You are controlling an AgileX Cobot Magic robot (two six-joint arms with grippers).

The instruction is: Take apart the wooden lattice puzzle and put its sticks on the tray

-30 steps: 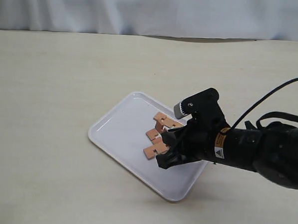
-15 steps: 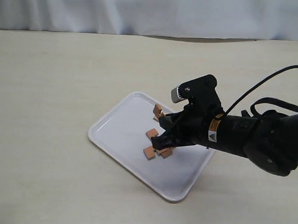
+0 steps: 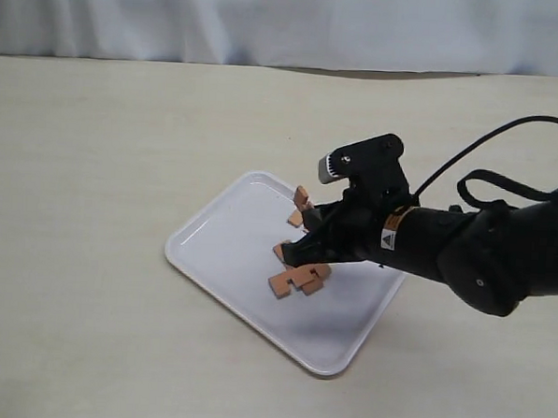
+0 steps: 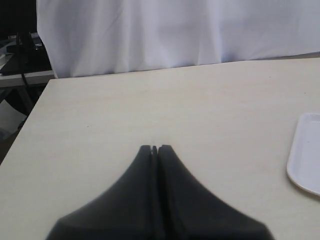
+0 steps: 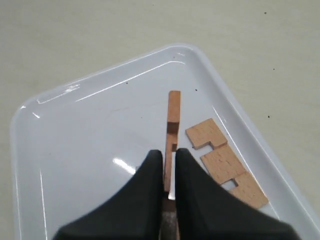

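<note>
The white tray lies on the table. My right gripper hovers over it, shut on one notched stick held on edge, its far end poking out past the fingertips. Other sticks lie flat on the tray just under the gripper; the right wrist view shows one notched stick flat beside the held one. No interlocked lattice puzzle shows. My left gripper is shut on nothing above bare table, with a tray corner off to one side. It does not appear in the exterior view.
A white curtain hangs behind the beige table's far edge. The right arm's black cable loops above the table to the right of the tray.
My right gripper has moved up and towards the tray's far side, carrying one stick away from the others, which stay on the tray.
</note>
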